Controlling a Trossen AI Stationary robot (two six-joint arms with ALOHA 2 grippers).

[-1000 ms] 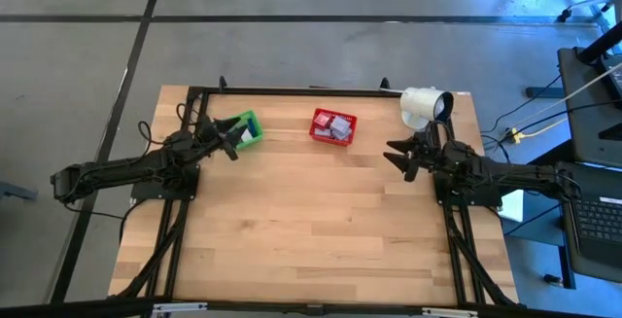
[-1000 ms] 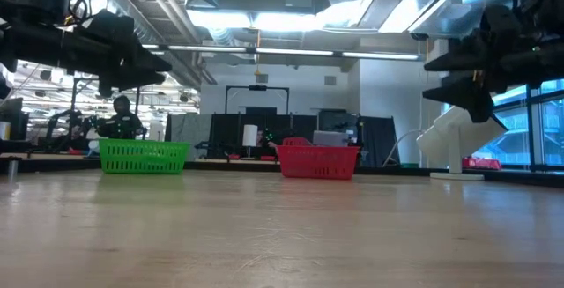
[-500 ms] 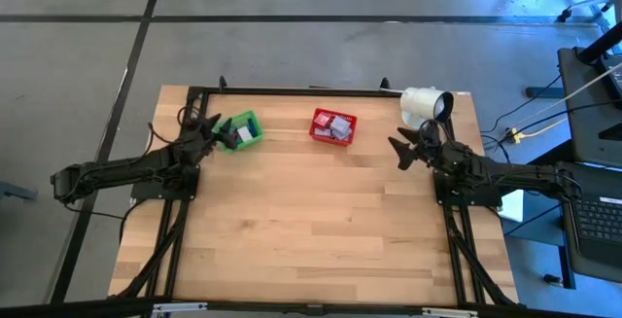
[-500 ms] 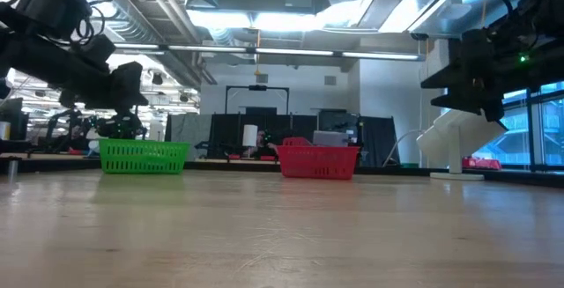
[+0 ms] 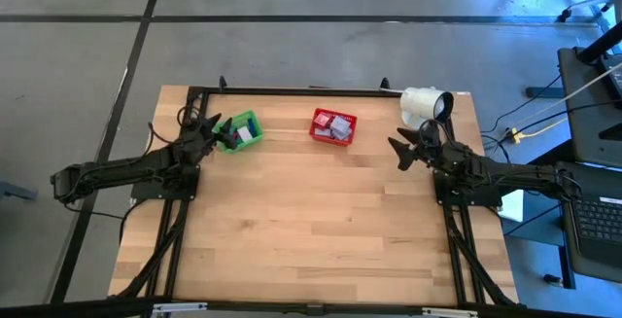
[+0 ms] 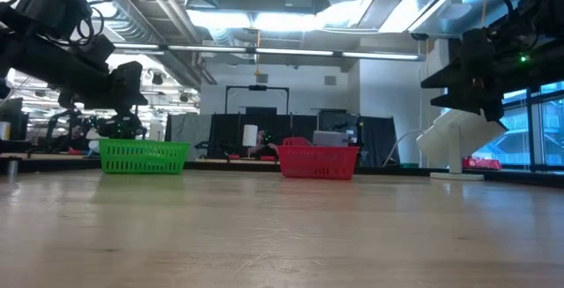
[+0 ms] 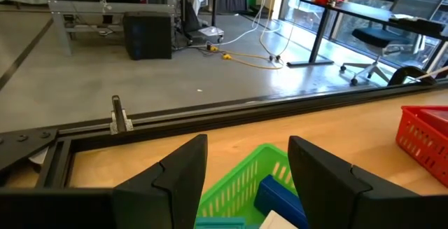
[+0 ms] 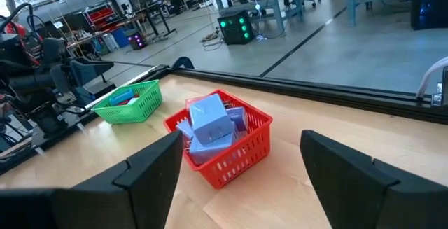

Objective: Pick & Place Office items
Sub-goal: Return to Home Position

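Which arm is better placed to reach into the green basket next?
Left. The left end effector, open, hangs at the edge of the green mesh basket, facing it, with blue pieces visible inside. The right end effector, also open, sits off past the red mesh basket.

The near and middle stretch of the table (image 5: 311,230) is lying bare, giving free passage between both arms. Along the far edge the green mesh basket (image 5: 243,128) and the red mesh basket (image 5: 333,126) are standing well apart, leaving a bare gap between them. The left gripper (image 5: 214,129), fingers spread, is hanging just beside the green mesh basket, crowding that side. A white cylindrical fixture (image 5: 425,106) is standing near the right gripper (image 5: 397,152), and a black frame rail (image 5: 292,90) is closing off the far edge.
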